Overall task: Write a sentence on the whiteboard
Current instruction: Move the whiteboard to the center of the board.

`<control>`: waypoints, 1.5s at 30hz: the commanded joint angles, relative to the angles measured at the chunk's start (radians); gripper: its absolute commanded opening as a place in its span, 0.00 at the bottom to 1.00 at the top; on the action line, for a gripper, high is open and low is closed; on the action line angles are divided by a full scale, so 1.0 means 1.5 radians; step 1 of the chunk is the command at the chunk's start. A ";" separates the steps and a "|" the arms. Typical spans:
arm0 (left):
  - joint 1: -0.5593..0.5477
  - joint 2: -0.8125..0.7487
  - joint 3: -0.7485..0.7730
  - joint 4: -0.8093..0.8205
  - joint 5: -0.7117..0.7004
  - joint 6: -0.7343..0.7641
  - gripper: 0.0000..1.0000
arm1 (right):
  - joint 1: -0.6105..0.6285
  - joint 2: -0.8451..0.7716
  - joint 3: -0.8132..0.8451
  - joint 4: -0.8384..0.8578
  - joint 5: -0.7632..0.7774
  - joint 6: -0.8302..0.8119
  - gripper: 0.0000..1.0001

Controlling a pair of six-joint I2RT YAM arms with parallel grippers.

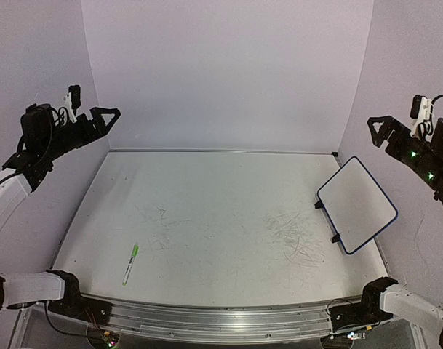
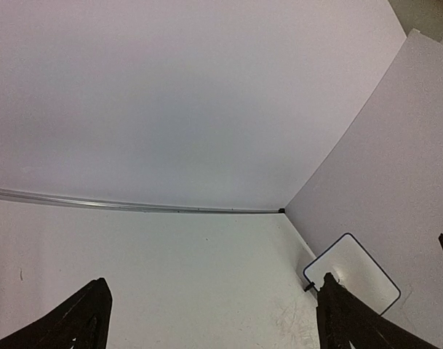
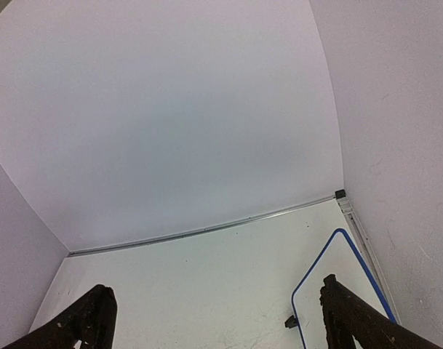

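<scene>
Your left pincer hangs high over the far-left corner of the worktop. Its fingers are spread wide with nothing between them, and its wrist view shows the same gap. Your right pincer is raised at the far right, above the whiteboard, and is equally spread and empty.

The whiteboard sits at the right edge of the worktop, turned at an angle, with its two black feet on its left side. It does not lie flat but leans on the side wall. Its face looks plain white in every view.

A green-capped marker lies near left, well apart from the board. Faint grey scribbles mark the worktop just left of the board.
</scene>
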 commanded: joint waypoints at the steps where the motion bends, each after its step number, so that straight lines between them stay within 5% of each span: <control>1: -0.012 0.030 0.047 0.022 0.068 -0.008 0.99 | -0.002 0.010 0.002 0.005 0.033 -0.013 0.98; 8: -0.099 0.107 0.081 0.009 0.017 0.024 0.99 | -0.001 0.014 -0.058 0.022 0.122 -0.030 0.98; 20: -0.136 0.223 0.156 -0.020 -0.013 0.065 1.00 | 0.019 0.112 -0.089 0.040 -0.036 0.023 0.98; 28: -0.146 0.215 0.121 -0.040 -0.055 0.111 0.99 | 0.160 0.222 -0.098 0.067 0.039 0.082 0.98; 37: -0.162 0.185 0.091 -0.058 -0.120 0.157 0.99 | 0.209 0.342 -0.108 0.084 0.089 0.168 0.98; 45: -0.166 0.157 0.079 -0.058 -0.160 0.168 0.99 | 0.209 0.418 -0.101 0.020 0.265 0.408 0.98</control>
